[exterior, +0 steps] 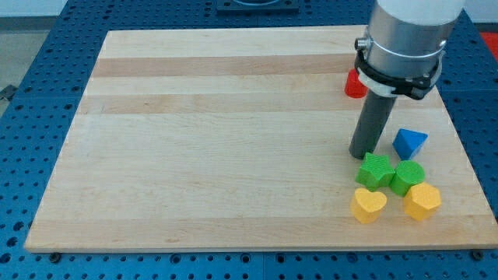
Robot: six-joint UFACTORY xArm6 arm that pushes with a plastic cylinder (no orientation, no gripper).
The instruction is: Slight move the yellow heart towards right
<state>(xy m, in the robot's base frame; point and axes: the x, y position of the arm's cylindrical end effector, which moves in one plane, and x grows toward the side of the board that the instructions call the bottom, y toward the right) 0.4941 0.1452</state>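
The yellow heart (368, 204) lies near the board's bottom right, at the view's lower right. A yellow hexagon-like block (422, 201) lies to its right. Above them sit a green star-like block (375, 170) and a green round block (408, 176), side by side. My tip (362, 153) rests on the board just above the green star block, about 65 px above the yellow heart and apart from it. A blue triangular block (409, 143) is to the tip's right.
A red block (355, 84) sits partly hidden behind the arm's grey body (405, 39) near the board's right top. The wooden board (194, 140) lies on a blue perforated table (31, 78). The board's right edge is close to the blocks.
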